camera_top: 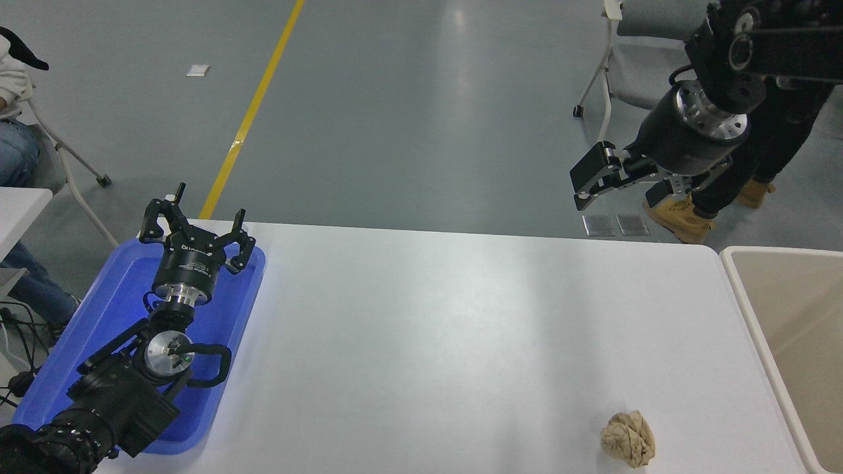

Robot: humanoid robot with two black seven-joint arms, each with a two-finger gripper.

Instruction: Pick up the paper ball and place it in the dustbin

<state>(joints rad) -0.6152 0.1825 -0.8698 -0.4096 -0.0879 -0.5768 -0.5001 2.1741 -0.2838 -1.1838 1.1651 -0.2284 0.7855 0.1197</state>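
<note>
The tan-brown paper ball (628, 439) lies on the white table (428, 342) near the front right corner. The beige dustbin (790, 329) stands just off the table's right edge, close to the ball. My right gripper (616, 187) hangs high at the upper right, beyond the table's far edge and far from the ball, open and empty. My left gripper (196, 230) is parked at the lower left over the blue tray, open and empty.
A shallow blue tray (112, 316) lies at the table's left edge under the left arm. A person in dark trousers and tan boots (685, 217) stands behind the right arm. A chair (632, 72) stands at the upper right. A seated person (16, 131) is at the far left.
</note>
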